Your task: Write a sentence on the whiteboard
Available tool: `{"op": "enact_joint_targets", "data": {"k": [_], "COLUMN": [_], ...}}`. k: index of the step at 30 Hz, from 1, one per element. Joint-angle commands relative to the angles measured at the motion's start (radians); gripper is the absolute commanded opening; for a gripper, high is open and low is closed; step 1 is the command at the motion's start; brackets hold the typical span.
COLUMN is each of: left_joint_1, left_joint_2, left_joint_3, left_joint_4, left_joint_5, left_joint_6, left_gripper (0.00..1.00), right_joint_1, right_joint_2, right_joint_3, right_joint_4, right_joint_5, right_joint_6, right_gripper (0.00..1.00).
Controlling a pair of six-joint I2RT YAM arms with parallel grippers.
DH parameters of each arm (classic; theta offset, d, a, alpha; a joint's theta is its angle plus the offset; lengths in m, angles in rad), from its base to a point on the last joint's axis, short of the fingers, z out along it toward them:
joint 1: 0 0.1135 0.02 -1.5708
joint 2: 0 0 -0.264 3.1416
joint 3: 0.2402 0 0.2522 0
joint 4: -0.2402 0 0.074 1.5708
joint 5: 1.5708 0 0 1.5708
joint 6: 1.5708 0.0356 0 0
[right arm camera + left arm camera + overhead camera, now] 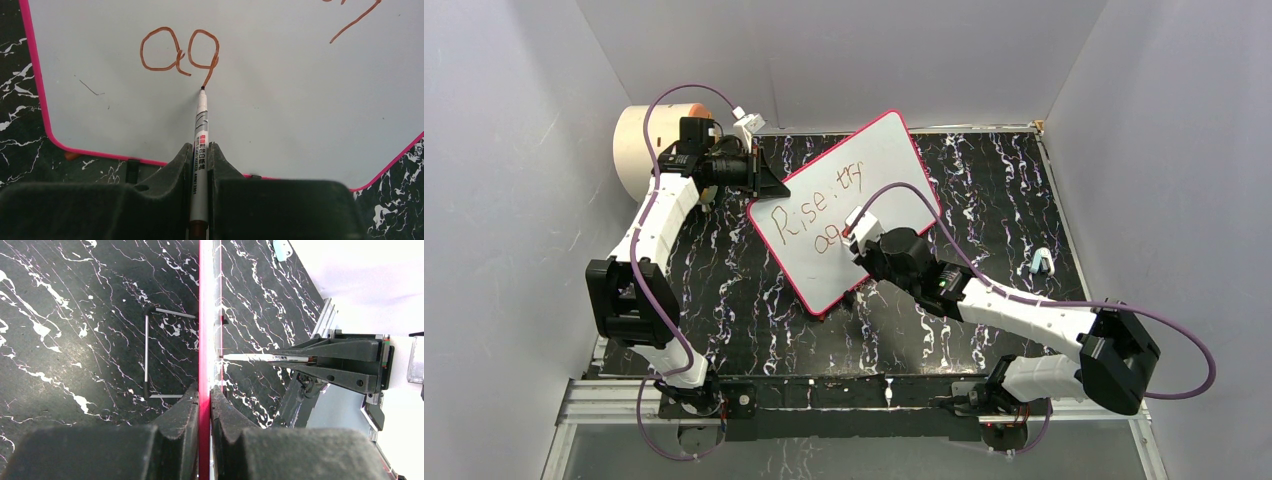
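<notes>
Pink-rimmed white whiteboard (884, 150), tabletop (724, 300) centre: left gripper (204, 392) clamps its rim, right gripper (200, 147) clamps grey marker (201, 125); lettering (209, 74) may skew if board slips.

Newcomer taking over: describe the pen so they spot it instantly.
Find the central pink-rimmed whiteboard. Near its lower edge the right tool grips a slim marker, tip touching the unfinished brown "ag". Unlike the black tool, it is silver with printed lettering.
</notes>
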Motion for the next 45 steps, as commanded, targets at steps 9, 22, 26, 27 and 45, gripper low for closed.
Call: {"op": "enact_joint_targets", "data": {"k": [9, 22, 26, 27, 45], "left_joint_1": [-0.010, -0.009, -0.010, -0.009, -0.009], "left_joint_2": [0.001, -0.004, -0.004, -0.005, -0.006], "left_joint_3": [-0.033, -0.039, -0.040, -0.041, -0.048], "left_joint_4": [-0.084, -0.082, -0.080, -0.080, -0.073], "left_joint_5": [-0.040, -0.034, -0.033, -0.033, -0.038], "left_joint_6": [0.042, 0.040, 0.040, 0.040, 0.034], "left_gripper": [0.00, 0.00, 0.00, 0.00, 0.00], "right_joint_1": [-0.005, 0.009, 0.010, 0.010, 0.011], "right_joint_2": [-0.033, -0.043, -0.036, -0.034, -0.032], "right_joint_3": [0.040, 0.060, 0.059, 0.059, 0.041], "right_joint_4": [-0.109, -0.100, -0.074, -0.067, -0.017], "right_joint_5": [-0.045, -0.110, -0.108, -0.108, -0.096], "right_joint_6": [0.044, 0.059, 0.067, 0.069, 0.087], "right_gripper": [0.00, 0.00, 0.00, 0.00, 0.00]}}
